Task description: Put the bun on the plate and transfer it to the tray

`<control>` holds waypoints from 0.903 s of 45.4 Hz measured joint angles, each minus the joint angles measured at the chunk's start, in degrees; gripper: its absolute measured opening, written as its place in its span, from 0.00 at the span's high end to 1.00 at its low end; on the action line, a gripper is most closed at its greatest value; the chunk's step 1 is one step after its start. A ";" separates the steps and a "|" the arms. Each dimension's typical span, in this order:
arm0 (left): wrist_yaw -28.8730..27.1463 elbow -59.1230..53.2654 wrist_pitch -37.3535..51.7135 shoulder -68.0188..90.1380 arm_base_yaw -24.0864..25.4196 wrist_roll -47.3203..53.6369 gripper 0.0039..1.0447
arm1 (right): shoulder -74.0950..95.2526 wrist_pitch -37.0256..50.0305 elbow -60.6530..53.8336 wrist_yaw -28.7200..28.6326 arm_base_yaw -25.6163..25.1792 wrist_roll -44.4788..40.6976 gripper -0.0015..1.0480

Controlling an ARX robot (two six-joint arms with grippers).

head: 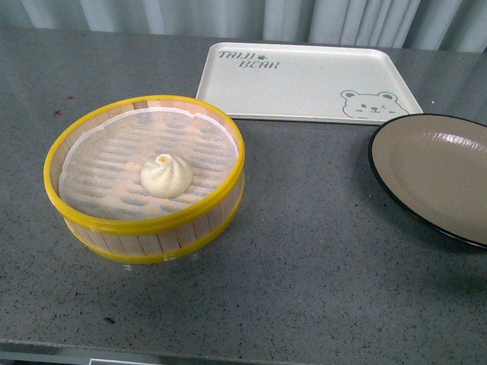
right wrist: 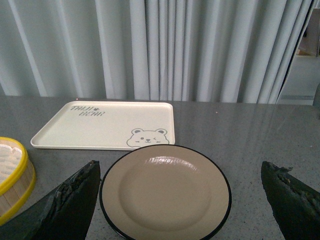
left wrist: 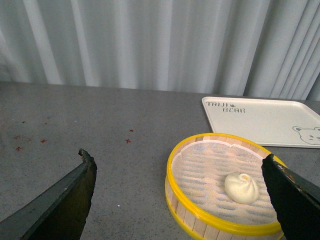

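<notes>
Left tool (left wrist: 175, 155): my fingers are spread wide, gripping nothing.
Right tool (right wrist: 179, 163): here too my fingers are parted wide, nothing between them.
Bun (head: 166, 175): it's ahead of my left tool, sitting pleats-up on the white liner inside the yellow-rimmed steamer basket (head: 144, 239), closer to one finger than the other.
Plate (right wrist: 165, 192): dead ahead of my right tool, flat on the grey bench (head: 304, 266), framed between both fingers.
Tray (right wrist: 100, 127): past the plate from my right tool and past the basket from my left, lettering and bear face up.
Plate to tray: near each other, with no strip of bench showing between them.
</notes>
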 joint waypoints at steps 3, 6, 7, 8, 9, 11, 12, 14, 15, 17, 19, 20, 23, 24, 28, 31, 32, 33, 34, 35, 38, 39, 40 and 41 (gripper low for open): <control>0.00 0.00 0.00 0.00 0.00 0.00 0.06 | 0.00 0.00 0.00 0.00 0.00 0.02 0.09; 0.00 0.00 0.00 0.00 0.00 0.00 0.06 | 0.00 0.00 0.00 -0.02 0.00 0.02 0.09; 0.00 0.00 0.00 0.00 0.00 0.00 0.06 | 0.00 0.00 0.00 0.00 0.00 0.02 0.09; 0.00 0.00 0.00 0.00 0.00 0.00 0.06 | 0.00 0.00 0.00 0.00 0.00 0.00 0.09; 0.00 0.00 0.00 0.00 0.00 0.00 0.06 | 0.00 0.00 0.00 -0.02 0.00 0.00 0.09; 0.00 0.00 0.00 0.00 0.00 0.00 0.06 | 0.00 0.00 0.00 -0.02 0.00 0.02 0.09; 0.00 0.00 0.00 0.00 0.00 0.00 0.06 | 0.00 0.00 0.00 -0.02 0.00 0.02 0.09; 0.00 0.00 0.00 0.00 0.00 0.00 0.06 | 0.00 0.00 0.00 0.00 0.00 0.00 0.09; 0.00 0.00 0.00 0.00 0.00 0.00 0.06 | 0.00 0.00 0.00 0.00 0.00 0.02 0.09; 0.00 0.00 0.00 0.00 0.00 0.00 0.06 | 0.00 0.00 0.00 0.00 0.00 0.02 0.09; 0.00 0.00 0.00 0.00 0.00 0.00 0.06 | 0.00 0.00 0.00 -0.02 0.00 0.02 0.09; 0.00 0.00 0.00 0.00 0.00 0.00 0.06 | 0.00 0.00 0.00 0.00 0.00 0.02 0.09; 0.00 0.00 0.00 0.00 0.00 0.00 0.06 | 0.00 0.00 0.00 -0.02 0.00 0.02 0.09; 0.00 0.00 0.00 0.00 0.00 0.00 0.06 | 0.00 0.00 0.00 -0.02 0.00 0.02 0.09; 0.00 0.00 0.00 0.00 0.00 0.00 0.06 | 0.00 0.00 0.00 0.00 0.00 0.02 0.09; 0.00 0.00 0.00 0.00 0.00 0.00 0.06 | 0.00 0.00 0.00 0.00 0.00 0.02 0.09; 0.00 0.00 0.00 0.00 0.00 0.00 0.06 | 0.00 0.00 0.00 -0.02 0.00 0.00 0.09; 0.00 0.00 0.00 0.00 0.00 0.00 0.06 | 0.00 0.00 0.00 0.00 0.00 0.02 0.09; 0.00 0.00 0.00 0.00 0.00 0.00 0.06 | 0.00 0.00 0.00 -0.02 0.00 0.02 0.09; 0.00 0.00 0.00 0.00 0.00 0.00 0.06 | 0.00 0.00 0.00 0.00 0.00 0.00 0.09; 0.00 0.00 0.00 0.00 0.00 0.00 0.06 | 0.00 0.00 0.00 0.00 0.00 0.02 0.09; 0.00 0.00 0.00 0.00 0.00 0.00 0.06 | 0.00 0.00 0.00 -0.02 0.00 0.02 0.09; 0.00 0.00 0.00 0.00 0.00 0.00 0.06 | 0.00 0.00 0.00 0.00 0.00 0.02 0.09; 0.00 0.00 0.00 0.00 0.00 0.00 0.06 | 0.00 0.00 0.00 -0.02 0.00 0.02 0.09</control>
